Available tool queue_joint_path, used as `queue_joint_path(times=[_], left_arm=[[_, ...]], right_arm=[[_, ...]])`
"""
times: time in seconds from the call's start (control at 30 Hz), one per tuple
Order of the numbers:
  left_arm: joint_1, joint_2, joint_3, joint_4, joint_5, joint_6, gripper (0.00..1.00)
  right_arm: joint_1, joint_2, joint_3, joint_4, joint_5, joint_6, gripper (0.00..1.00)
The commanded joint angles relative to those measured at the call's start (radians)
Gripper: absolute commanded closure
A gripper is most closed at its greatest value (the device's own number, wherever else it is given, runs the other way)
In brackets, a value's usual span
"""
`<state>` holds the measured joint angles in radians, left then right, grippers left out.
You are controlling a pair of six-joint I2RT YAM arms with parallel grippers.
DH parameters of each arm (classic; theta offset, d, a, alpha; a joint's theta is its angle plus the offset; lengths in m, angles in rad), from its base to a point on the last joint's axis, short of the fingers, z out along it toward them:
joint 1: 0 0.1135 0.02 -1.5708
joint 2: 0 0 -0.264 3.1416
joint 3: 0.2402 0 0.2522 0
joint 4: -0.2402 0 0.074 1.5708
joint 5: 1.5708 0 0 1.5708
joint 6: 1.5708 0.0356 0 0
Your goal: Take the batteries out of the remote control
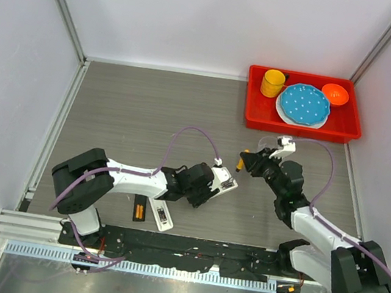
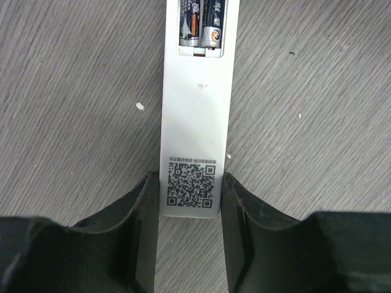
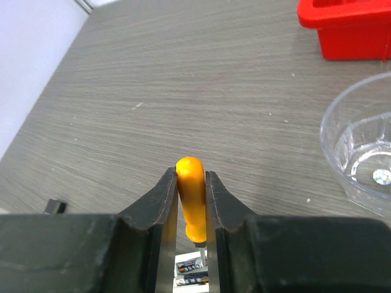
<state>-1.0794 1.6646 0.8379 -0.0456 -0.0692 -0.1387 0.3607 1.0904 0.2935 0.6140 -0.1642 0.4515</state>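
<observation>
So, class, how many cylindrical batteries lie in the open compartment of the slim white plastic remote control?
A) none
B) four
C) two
C: the left wrist view shows two batteries side by side in the white remote control, gripped by the left gripper; the right gripper holds an orange-handled screwdriver.

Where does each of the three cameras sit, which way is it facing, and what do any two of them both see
Top external: above and behind the bases, looking down on the table; both arms show.
Left wrist: on the left arm, looking down the remote; the left gripper clasps its end.
Right wrist: on the right arm, facing across the table toward the far left corner; the right gripper pinches the screwdriver.
Shared: both wrist views show the batteries in the remote's open compartment.
</observation>
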Motion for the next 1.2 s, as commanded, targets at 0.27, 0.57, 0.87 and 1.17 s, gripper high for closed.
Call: queue_joint_path(times=[0.27,0.57,0.87,1.17], left_arm=[[-0.004,0.044,-0.003,-0.045,0.04,-0.009,1.0],[-0.004,0.044,-0.003,-0.048,0.034,-0.009,1.0],[-0.002,0.044,-0.002,-0.048,0.034,-0.009,1.0],[-0.004,0.046,-0.002,-0.051,0.035,-0.007,1.0]], right_arm=[[0.026,-0.06,0.058,-0.092,-0.199,0.102,0.99],[0.026,-0.041,0.062,-0.112,-0.167,0.104,0.99],[0.026,-0.099,0.088,-0.2,-0.064,0.072,0.99],[0.024,-0.13,0.119,-0.28,0.112,0.033,0.99]])
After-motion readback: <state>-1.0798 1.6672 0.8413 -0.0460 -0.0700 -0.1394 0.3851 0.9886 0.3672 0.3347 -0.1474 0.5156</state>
